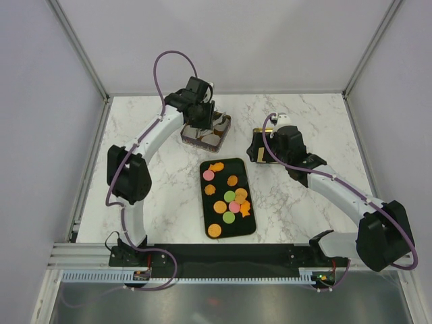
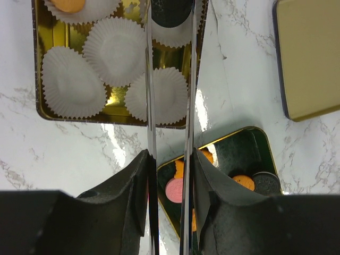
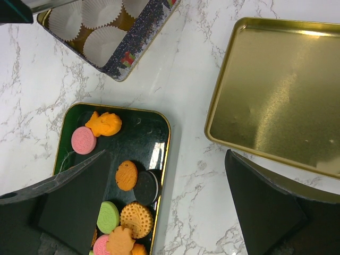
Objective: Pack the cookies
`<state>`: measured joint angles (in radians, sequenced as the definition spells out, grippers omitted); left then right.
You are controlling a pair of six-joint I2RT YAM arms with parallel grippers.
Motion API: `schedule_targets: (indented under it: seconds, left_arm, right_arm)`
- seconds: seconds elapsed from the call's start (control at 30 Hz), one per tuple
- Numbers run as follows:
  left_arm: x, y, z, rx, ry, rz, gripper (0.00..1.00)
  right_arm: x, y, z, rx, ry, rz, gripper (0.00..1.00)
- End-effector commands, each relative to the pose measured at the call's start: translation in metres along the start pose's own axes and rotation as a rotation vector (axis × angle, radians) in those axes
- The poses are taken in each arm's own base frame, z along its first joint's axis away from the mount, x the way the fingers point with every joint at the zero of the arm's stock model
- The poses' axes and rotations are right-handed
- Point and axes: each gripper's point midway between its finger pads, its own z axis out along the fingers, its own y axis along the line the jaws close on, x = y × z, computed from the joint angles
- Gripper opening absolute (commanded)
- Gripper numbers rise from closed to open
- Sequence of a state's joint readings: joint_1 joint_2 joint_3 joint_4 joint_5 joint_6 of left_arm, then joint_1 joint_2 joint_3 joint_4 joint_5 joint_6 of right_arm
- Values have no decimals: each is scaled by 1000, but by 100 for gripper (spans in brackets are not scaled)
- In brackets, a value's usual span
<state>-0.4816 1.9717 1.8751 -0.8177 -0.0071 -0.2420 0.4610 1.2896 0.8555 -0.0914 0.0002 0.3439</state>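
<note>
Top view first: we're seeing most of the cookies (image 1: 229, 199) lying flat on the black tray (image 1: 237, 166) in the middle of the surface (image 1: 317, 121). The tray's long axis is running near-to-far, with the far end leaning a bit left. The left tool (image 1: 202, 123) is hanging over the tin (image 1: 223, 128) just past the tray's far end.

Left wrist view: the long blades are pinching what looks like a dark cookie (image 2: 170, 10) above the paper cups (image 2: 117, 50) in the tin. One orange cookie (image 2: 69, 4) is sitting in a cup on the side away from the tray. Here's what we're worrying about: those cups look thin and light, so blades coming down off-centre could be catching a pleated rim and shoving or tipping a cup. A release from too high could be landing the cookie between cups instead. It's round, so no real long axis, and we can't tell how it's turned in the grip.

Right wrist view: the right tool (image 3: 166, 159) is spread wide and carrying nothing, hovering by the tray's far right edge, with the gold lid (image 3: 276, 85) just beyond that edge. The fish-ish orange cookie (image 3: 104, 123) at the tray's far end is lying with its long axis across the tray's width; we can't tell head from tail. Both arms are crowding that far end, so we're guessing a bump is possible.
</note>
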Motion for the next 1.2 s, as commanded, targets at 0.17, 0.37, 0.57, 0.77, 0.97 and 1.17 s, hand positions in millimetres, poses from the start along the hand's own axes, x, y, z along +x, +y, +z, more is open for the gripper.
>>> schedule_targets:
  seconds: [0.17,0.37,0.57,0.77,0.97,1.17]
  left_arm:
    - [-30,-10,-2,53,-85,-2,40]
    - [-28,-9,-1,47,-80,0,43]
    - [-27,-10,-1,55,-77,1,47]
    - [-25,-10,-4,58,-76,2,49]
    - [-23,-11,-8,63,-76,4,52]
    - [-30,-13,-24,76,-108,7,52]
  right_arm:
    - [-25,10,-6,-24,-66,-7,97]
    - [-25,10,-6,-26,-67,-7,98]
    - [-25,10,-6,-26,-67,-7,98]
    - [-24,10,-6,-24,-62,-8,98]
    - [-25,10,-6,-25,-65,-8,98]
    - [-24,10,-5,-25,-64,-8,97]
